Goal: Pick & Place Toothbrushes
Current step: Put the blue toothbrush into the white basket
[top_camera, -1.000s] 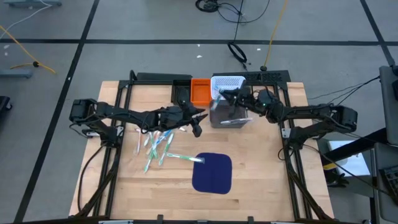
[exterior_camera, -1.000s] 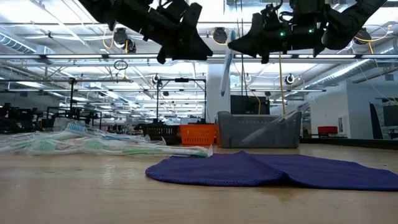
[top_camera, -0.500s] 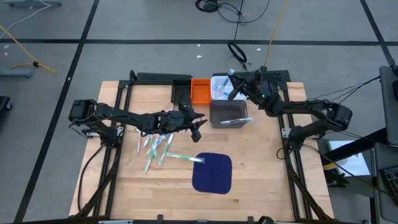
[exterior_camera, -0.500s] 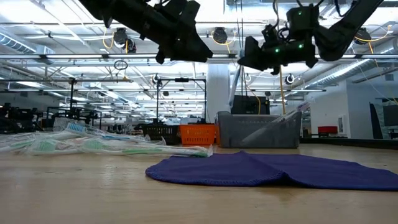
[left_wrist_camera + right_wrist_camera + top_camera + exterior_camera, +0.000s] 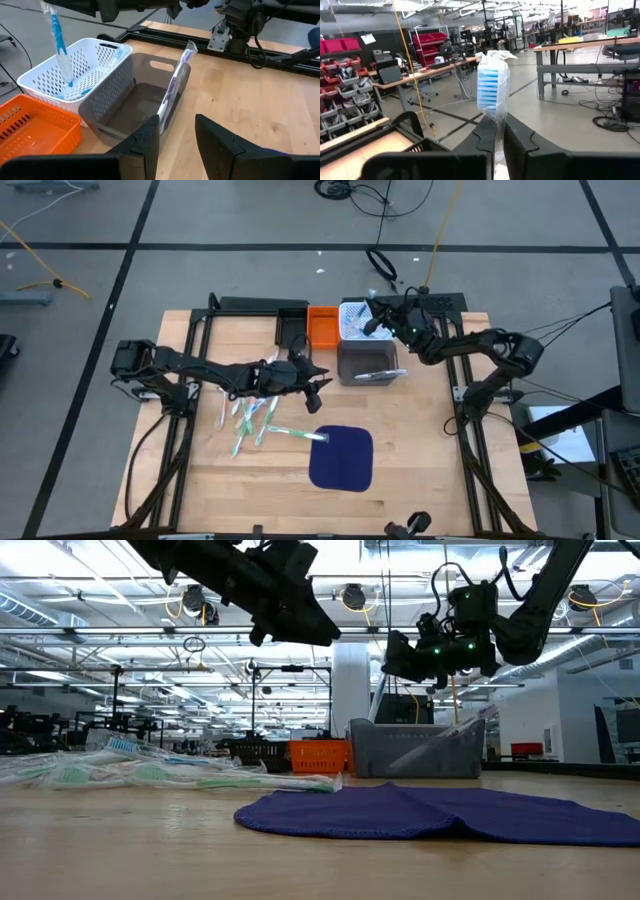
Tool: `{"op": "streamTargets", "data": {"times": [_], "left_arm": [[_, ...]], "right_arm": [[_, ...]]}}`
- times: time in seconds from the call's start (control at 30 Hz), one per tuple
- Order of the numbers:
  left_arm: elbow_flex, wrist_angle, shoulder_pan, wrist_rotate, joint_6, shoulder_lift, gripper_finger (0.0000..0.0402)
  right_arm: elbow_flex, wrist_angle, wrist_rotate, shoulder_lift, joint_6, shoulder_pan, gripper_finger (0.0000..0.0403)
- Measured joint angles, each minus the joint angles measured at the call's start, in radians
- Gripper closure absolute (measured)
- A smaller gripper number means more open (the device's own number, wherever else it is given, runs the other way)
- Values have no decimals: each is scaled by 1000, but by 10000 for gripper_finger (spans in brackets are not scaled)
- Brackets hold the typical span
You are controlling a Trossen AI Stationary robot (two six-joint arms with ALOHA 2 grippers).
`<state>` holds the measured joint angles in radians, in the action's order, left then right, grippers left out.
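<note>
Though hidden from high view — blue toothbrush in right end effector, wrist cam.

Dark blue mat on the wooden table; black, orange, white and grey bins.

I count four bins at the table's far edge: one black bin, one orange bin, one white basket, one grey bin. One dark blue mat. Loose toothbrushes overlap in a heap; I cannot count them exactly
</note>
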<state>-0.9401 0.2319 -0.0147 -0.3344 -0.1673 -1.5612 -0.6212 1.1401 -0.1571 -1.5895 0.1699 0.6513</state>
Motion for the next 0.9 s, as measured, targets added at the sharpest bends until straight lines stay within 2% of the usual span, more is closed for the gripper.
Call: {"op": "streamTargets", "data": {"times": [0.2,0.9], "left_arm": [[0,-25,-2,0,-1,0,275],[0,-28,-2,0,-1,0,275]], "right_arm": [[0,-4,1,-13,-1,0,378],[0,-8,4,-12,1,-5,197]]}}
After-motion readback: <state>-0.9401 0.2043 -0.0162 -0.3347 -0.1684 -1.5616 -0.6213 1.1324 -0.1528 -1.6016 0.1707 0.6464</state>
